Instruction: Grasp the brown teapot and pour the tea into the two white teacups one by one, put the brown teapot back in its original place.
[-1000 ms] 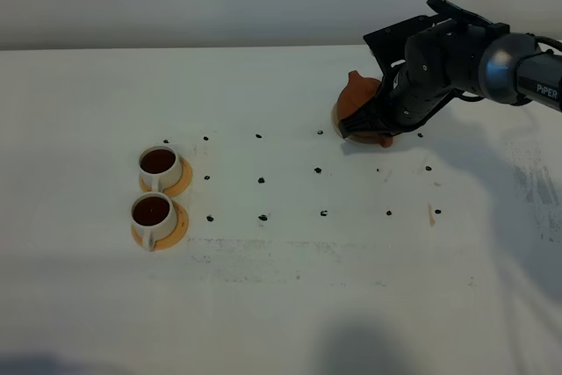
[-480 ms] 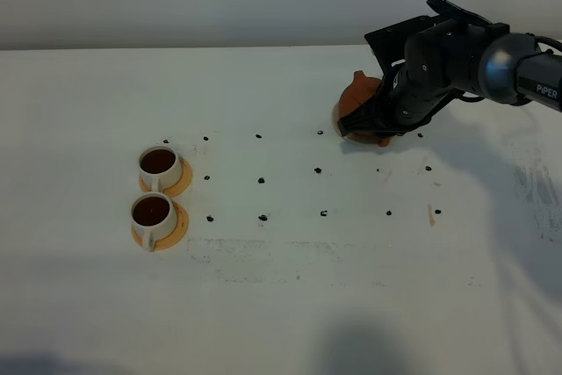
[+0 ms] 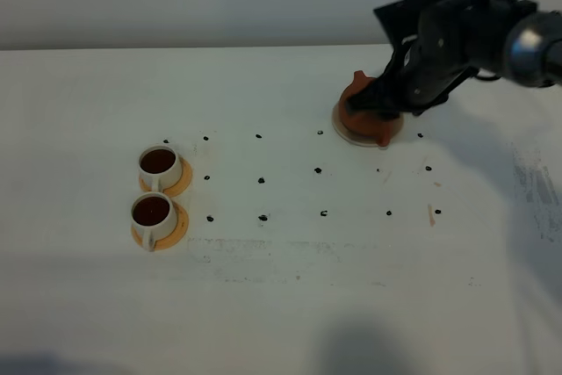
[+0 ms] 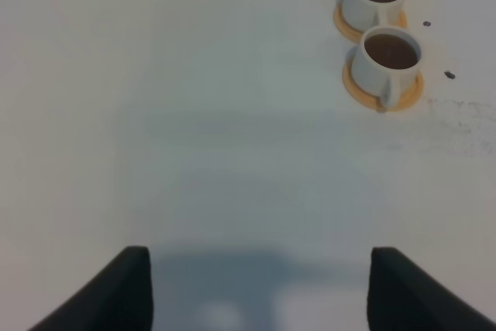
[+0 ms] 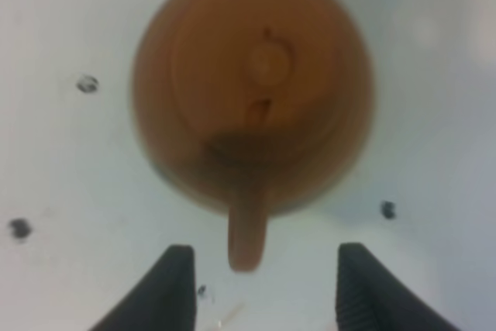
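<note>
stretching across the whole scene is the white table (image 3: 281, 305), dotted with small black marks. toward its far right the right gripper (image 5: 260, 288) hovers just above the brown teapot (image 3: 364, 104), jaws spread apart with the handle between them, untouched. the teapot sits on the beige coaster (image 3: 344, 134), spout toward the far left, handle toward the near right. the left gripper (image 4: 260, 288) stands wide, holding nothing. well to the left, the two white teacups (image 3: 159, 162) sit on orange saucers (image 3: 179, 185), filled dark.
</note>
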`<action>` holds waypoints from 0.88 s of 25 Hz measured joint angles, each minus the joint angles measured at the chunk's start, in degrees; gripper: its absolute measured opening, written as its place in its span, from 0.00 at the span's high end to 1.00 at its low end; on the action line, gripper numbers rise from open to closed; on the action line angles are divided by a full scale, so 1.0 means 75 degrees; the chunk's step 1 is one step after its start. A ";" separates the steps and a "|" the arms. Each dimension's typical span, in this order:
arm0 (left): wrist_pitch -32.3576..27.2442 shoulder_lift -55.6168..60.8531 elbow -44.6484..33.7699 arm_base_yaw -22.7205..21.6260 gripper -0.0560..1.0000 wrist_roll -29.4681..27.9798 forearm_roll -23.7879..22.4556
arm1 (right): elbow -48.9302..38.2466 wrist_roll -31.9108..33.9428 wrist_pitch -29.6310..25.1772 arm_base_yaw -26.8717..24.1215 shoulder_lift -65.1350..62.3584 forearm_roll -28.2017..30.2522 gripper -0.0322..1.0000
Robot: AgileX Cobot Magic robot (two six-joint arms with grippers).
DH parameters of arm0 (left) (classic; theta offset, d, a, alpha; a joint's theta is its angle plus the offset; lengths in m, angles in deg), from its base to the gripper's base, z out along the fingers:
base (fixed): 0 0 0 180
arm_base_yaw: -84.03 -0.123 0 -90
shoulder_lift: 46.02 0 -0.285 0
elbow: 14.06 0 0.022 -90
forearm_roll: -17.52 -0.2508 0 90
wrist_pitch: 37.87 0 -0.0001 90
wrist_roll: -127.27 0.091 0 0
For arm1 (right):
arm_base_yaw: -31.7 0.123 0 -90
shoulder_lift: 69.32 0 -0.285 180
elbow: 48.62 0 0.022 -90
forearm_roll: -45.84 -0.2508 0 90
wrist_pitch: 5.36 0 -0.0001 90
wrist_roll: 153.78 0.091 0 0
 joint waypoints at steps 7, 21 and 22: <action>0.0000 0.0000 0.0000 0.0000 0.42 0.0000 0.0000 | -0.1318 -0.0002 -0.0089 0.0000 -0.2217 0.0007 0.66; 0.0000 0.0000 0.0000 0.0000 0.42 0.0000 0.0000 | -0.5341 0.0571 -0.1324 0.0000 -0.7654 -0.0053 0.77; 0.0000 0.0000 0.0000 0.0000 0.42 0.0000 0.0000 | -0.5450 0.0605 -0.1561 0.0000 -0.7939 -0.0092 0.77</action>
